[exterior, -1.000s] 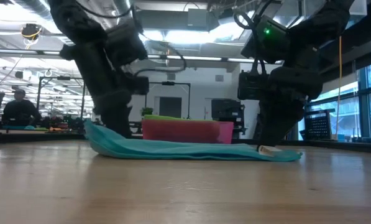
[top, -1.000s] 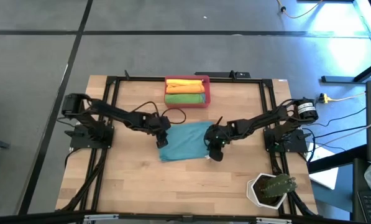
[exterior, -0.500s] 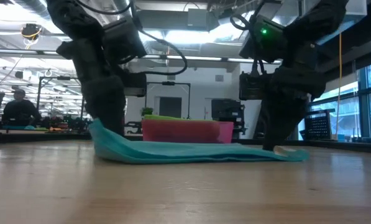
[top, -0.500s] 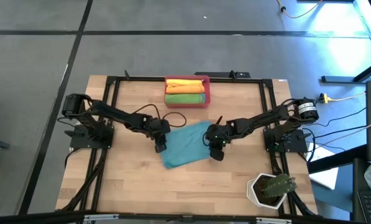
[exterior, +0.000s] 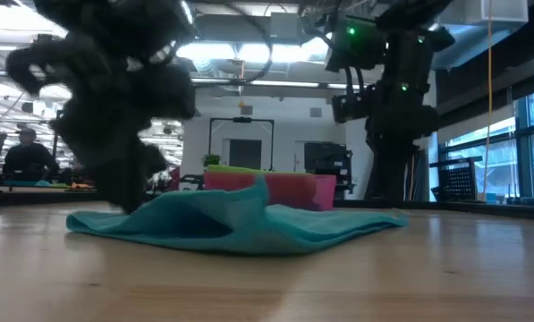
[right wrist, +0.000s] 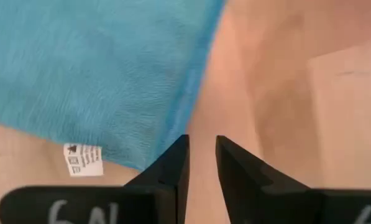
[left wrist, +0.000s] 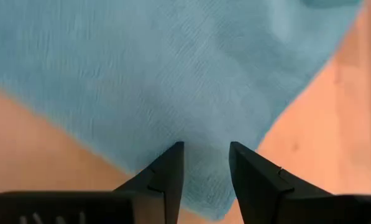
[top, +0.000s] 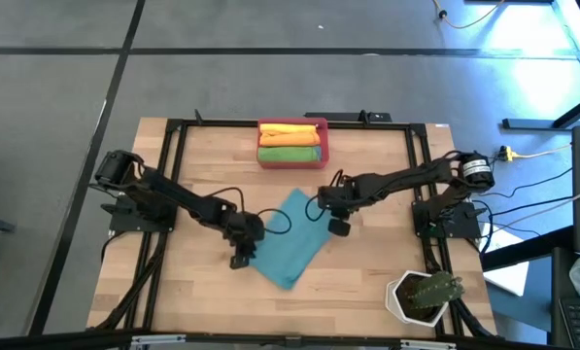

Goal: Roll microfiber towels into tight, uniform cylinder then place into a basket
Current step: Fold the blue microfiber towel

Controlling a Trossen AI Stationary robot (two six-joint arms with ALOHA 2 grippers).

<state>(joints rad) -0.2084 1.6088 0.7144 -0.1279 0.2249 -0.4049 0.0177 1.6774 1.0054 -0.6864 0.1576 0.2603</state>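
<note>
Teal towel [top: 288,246] lies unrolled mid-table, at 6 o'clock from the basket [top: 291,144], w/ left gripper [top: 241,255] open at its 9 o'clock corner. Right gripper [top: 336,226], at the 2 o'clock corner, has jaws narrow w/ bare wood between: holding nothing. Risk: one-sided pull drags the cloth askew, so the roll would likely start crooked and loose.

A plain teal-blue towel [top: 287,238] with a white label [right wrist: 83,160] lies on the pale wood-grain worktop [top: 367,282]. The red-pink basket [top: 291,158] holds yellow, orange and green towels [top: 290,141].
</note>
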